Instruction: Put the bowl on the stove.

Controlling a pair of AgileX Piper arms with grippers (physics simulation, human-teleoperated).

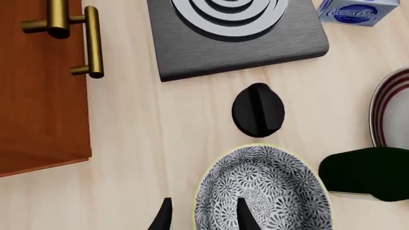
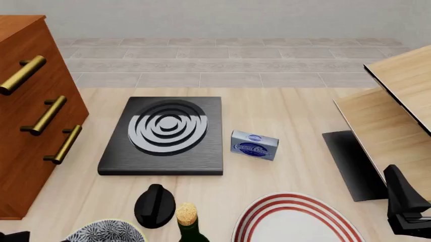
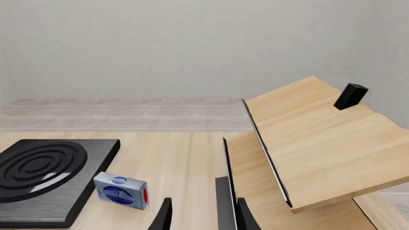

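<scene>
The wooden cabinet [image 2: 30, 116] fills the table's left side, with the stove [image 2: 165, 135] beside it, bare, and only the front view catches the whole spread. The bowl [image 1: 263, 190] just peeks in at the front view's bottom edge, but the left wrist view shows it properly: near the black knob [image 1: 257, 110], the left gripper [image 1: 203, 215] parted with one finger over the rim, gripping nothing. The right gripper [image 3: 201, 215] is parted and empty too, off by the wooden shelf [image 3: 319, 143].

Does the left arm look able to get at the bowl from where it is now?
Probably yes. The left gripper is open with one finger over the bowl's rim, nothing between; the black knob and dark bottle sit beside it.
</scene>
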